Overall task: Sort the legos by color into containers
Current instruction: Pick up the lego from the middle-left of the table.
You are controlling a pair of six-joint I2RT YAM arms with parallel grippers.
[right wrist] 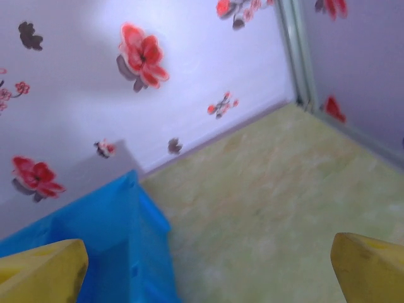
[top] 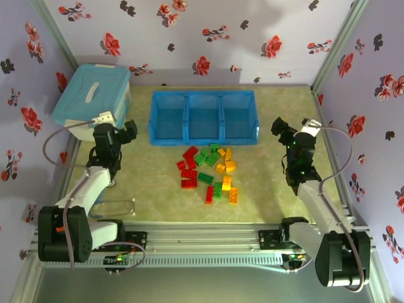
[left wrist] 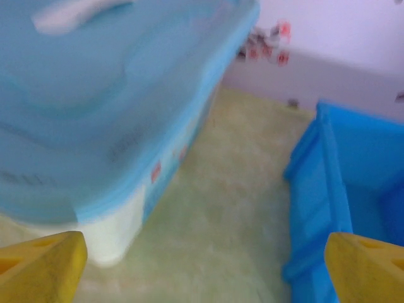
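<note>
The legos [top: 209, 173] lie in a loose pile on the green mat, in front of the tray's middle. Red ones [top: 188, 168] are on the left, green [top: 209, 158] in the middle, yellow-orange [top: 226, 166] on the right. The containers [top: 203, 140] are three joined bright blue compartments behind the pile, and look empty. My left gripper [top: 129, 133] hovers open left of the tray. From its wrist the gripper [left wrist: 205, 268] has mat between its yellow fingertips [left wrist: 47, 262], with the tub's corner to the left and the tray's end wall [left wrist: 319, 189] to the right. My right gripper [top: 279, 129] hangs open right of the tray [right wrist: 120, 246], its gap [right wrist: 205, 268] over bare mat.
A pale blue lidded tub [top: 92, 95] stands at the back left, close to the left gripper and large in the left wrist view [left wrist: 95, 107]. Flowered walls close in the back and both sides. A metal rail [top: 202, 238] runs along the near edge.
</note>
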